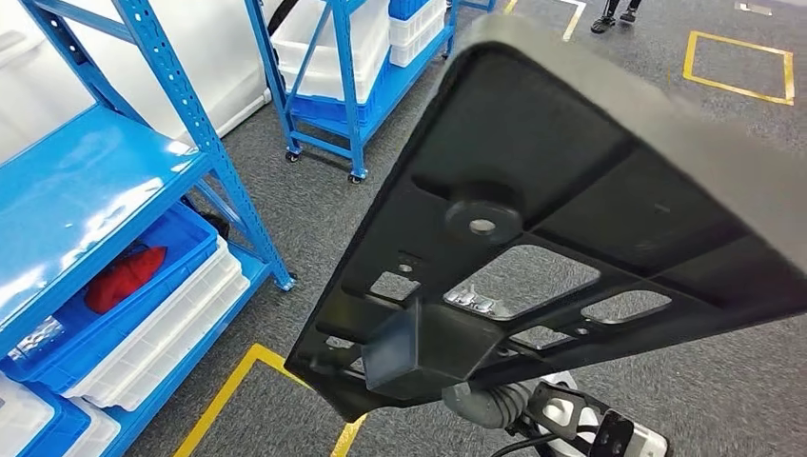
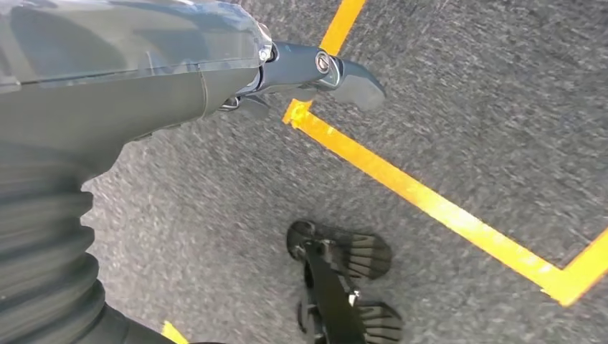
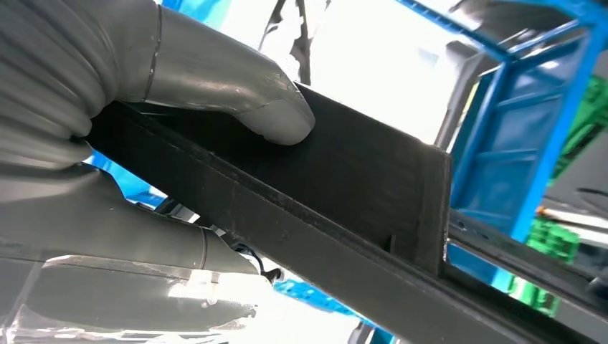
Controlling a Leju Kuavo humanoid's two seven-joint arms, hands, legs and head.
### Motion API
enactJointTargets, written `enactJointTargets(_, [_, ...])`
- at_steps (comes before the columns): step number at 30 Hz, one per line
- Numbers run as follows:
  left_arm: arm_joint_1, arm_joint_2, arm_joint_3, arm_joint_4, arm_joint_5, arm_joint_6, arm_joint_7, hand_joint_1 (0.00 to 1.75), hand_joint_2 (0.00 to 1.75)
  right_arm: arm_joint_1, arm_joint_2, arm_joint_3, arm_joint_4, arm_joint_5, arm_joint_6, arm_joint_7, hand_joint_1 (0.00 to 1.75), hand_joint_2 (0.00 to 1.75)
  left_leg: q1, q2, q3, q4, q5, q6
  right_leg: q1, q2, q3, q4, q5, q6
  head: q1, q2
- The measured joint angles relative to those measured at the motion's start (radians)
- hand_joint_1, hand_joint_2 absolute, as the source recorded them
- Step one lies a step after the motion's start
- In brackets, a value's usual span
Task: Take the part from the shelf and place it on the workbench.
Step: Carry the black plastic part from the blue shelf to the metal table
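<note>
- Black moulded plastic makes up the part (image 1: 571,209): a broad, flat panel with a smooth grey rim, raised ribs, a round boss with a centre hole, several cut-out windows and a boxy block on its underside. It is held up in the air, tilted, close in front of the head camera and over grey carpet.
- Right hand (image 3: 143,143) grips the part's edge (image 3: 344,208); its thick grey thumb presses on the matte, finely grained face, and the other fingers wrap beneath the rim.
- Left hand (image 2: 315,72) hangs over the carpet with nothing in it, its dark fingers extended beyond a glossy grey cover.
- Yellow tape lines (image 2: 430,204) cross the coarse grey carpet (image 1: 314,200).
- Blue perforated steel shelves (image 1: 105,200) stand at the left, holding white and blue plastic bins (image 1: 162,324) and a red item (image 1: 124,279).
</note>
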Motion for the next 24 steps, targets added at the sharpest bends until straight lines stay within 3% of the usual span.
enactJointTargets(1, [-0.001, -0.004, 0.0, 0.0, -0.004, 0.001, 0.003, 0.0, 1.75, 0.012, 0.002, 0.0, 0.0, 0.009, -0.004, 0.0, 1.75, 1.75, 0.001, 0.01, 0.001, -0.003, 0.003, 0.006, -0.001, 0.008, -0.002, -0.002, 0.002, 0.008, 0.0, 0.0])
enactJointTargets(3, [-0.001, -0.012, -0.001, 0.0, -0.009, 0.002, 0.01, 0.0, 1.75, 0.033, 0.004, 0.0, -0.001, 0.023, -0.01, 0.0, 1.75, 1.75, 0.003, 0.033, 0.005, -0.015, 0.012, 0.021, 0.001, -0.021, -0.015, 0.02, -0.014, 0.019, 0.0, 0.0])
enactJointTargets(4, [-0.001, -0.016, -0.002, 0.0, -0.01, 0.004, 0.013, 0.0, 1.75, 0.038, 0.005, 0.0, -0.002, 0.027, -0.012, 0.0, 1.75, 1.75, 0.004, 0.047, 0.007, -0.02, 0.015, 0.028, 0.004, -0.05, -0.033, 0.058, -0.038, 0.022, 0.0, 0.0])
enactJointTargets(6, [0.004, -0.021, -0.002, 0.0, -0.01, 0.008, 0.016, 0.0, 1.75, 0.042, 0.005, 0.0, -0.001, 0.032, -0.014, 0.0, 1.75, 1.75, -0.002, 0.076, 0.006, -0.021, 0.016, 0.034, 0.003, -0.103, -0.095, 0.187, -0.104, 0.025, 0.0, 0.0])
enactJointTargets(8, [0.008, -0.023, -0.001, 0.0, -0.01, 0.011, 0.018, 0.0, 1.75, 0.043, 0.005, 0.001, 0.002, 0.035, -0.017, 0.0, 1.75, 1.75, -0.005, 0.106, 0.005, -0.02, 0.015, 0.035, 0.0, -0.117, -0.145, 0.29, -0.137, 0.029, 0.0, 0.0])
enactJointTargets(9, [0.007, -0.024, -0.001, 0.0, -0.01, 0.012, 0.018, 0.0, 1.75, 0.044, 0.005, 0.001, 0.004, 0.036, -0.018, 0.0, 1.75, 1.75, -0.006, 0.118, 0.005, -0.02, 0.014, 0.034, -0.001, -0.121, -0.144, 0.291, -0.128, 0.03, 0.0, 0.0])
enactJointTargets(10, [0.006, -0.025, -0.001, 0.0, -0.009, 0.012, 0.017, 0.0, 1.75, 0.043, 0.005, 0.001, 0.006, 0.037, -0.019, 0.0, 1.75, 1.75, -0.006, 0.13, 0.005, -0.019, 0.012, 0.033, -0.002, -0.126, -0.118, 0.246, -0.101, 0.03, 0.0, 0.0])
enactJointTargets(12, [0.002, -0.028, -0.001, 0.0, -0.004, 0.011, 0.012, 0.0, 1.75, 0.039, 0.005, 0.001, 0.007, 0.039, -0.019, 0.0, 1.75, 1.75, -0.008, 0.149, 0.009, -0.015, 0.007, 0.027, -0.001, -0.163, -0.033, 0.095, -0.044, 0.023, 0.0, 0.0])
enactJointTargets(14, [-0.001, -0.029, -0.001, 0.0, 0.002, 0.01, 0.004, 0.0, 1.75, 0.029, 0.007, 0.002, 0.007, 0.044, -0.016, 0.0, 1.75, 1.75, -0.012, 0.164, 0.012, -0.012, 0.002, 0.017, 0.005, -0.194, 0.016, 0.004, -0.022, 0.012, 0.0, 0.0])
enactJointTargets(15, [-0.001, -0.03, 0.0, 0.0, 0.006, 0.01, 0.0, 0.0, 1.75, 0.025, 0.008, 0.002, 0.007, 0.045, -0.014, 0.0, 1.75, 1.75, -0.014, 0.171, 0.013, -0.011, 0.0, 0.012, 0.008, -0.195, 0.017, -0.002, -0.024, 0.007, 0.0, 0.0])
enactJointTargets(17, [-0.003, -0.032, 0.001, 0.0, 0.016, 0.01, -0.009, 0.0, 1.75, 0.019, 0.012, 0.002, 0.007, 0.046, -0.007, 0.0, 1.75, 1.75, -0.013, 0.187, 0.016, -0.013, -0.003, 0.0, 0.01, -0.173, 0.014, -0.005, -0.019, -0.004, 0.0, 0.0])
enactJointTargets(19, [-0.004, -0.037, 0.004, 0.0, 0.025, 0.01, -0.019, 0.0, 1.75, 0.013, 0.019, 0.002, 0.007, 0.043, 0.002, 0.0, 1.75, 1.75, -0.008, 0.164, 0.008, 0.016, -0.029, -0.01, 0.006, -0.152, 0.015, -0.012, -0.013, -0.017, 0.0, 0.0])
enactJointTargets(20, [-0.003, -0.039, 0.006, 0.0, 0.029, 0.012, -0.023, 0.0, 1.75, 0.008, 0.022, 0.003, 0.008, 0.04, 0.007, 0.0, 1.75, 1.75, -0.006, 0.14, -0.009, 0.06, -0.058, -0.014, 0.004, -0.142, 0.015, -0.015, -0.01, -0.022, 0.0, 0.0])
enactJointTargets(22, [0.001, -0.043, 0.013, 0.0, 0.039, 0.016, -0.027, 0.0, 1.75, -0.002, 0.027, 0.007, 0.011, 0.038, 0.01, 0.0, 1.75, 1.75, -0.004, 0.095, -0.07, 0.197, -0.127, -0.018, 0.005, -0.118, 0.013, -0.015, -0.007, -0.029, 0.0, 0.0])
enactJointTargets(23, [0.003, -0.043, 0.018, 0.0, 0.042, 0.018, -0.028, 0.0, 1.75, -0.005, 0.028, 0.009, 0.013, 0.04, 0.008, 0.0, 1.75, 1.75, -0.004, 0.086, -0.098, 0.256, -0.146, -0.019, 0.006, -0.105, 0.013, -0.015, -0.006, -0.03, 0.0, 0.0])
enactJointTargets(24, [0.005, -0.044, 0.022, 0.0, 0.045, 0.02, -0.029, 0.0, 1.75, -0.006, 0.029, 0.011, 0.016, 0.044, 0.006, 0.0, 1.75, 1.75, -0.004, 0.082, -0.114, 0.284, -0.145, -0.018, 0.008, -0.091, 0.013, -0.014, -0.006, -0.03, 0.0, 0.0])
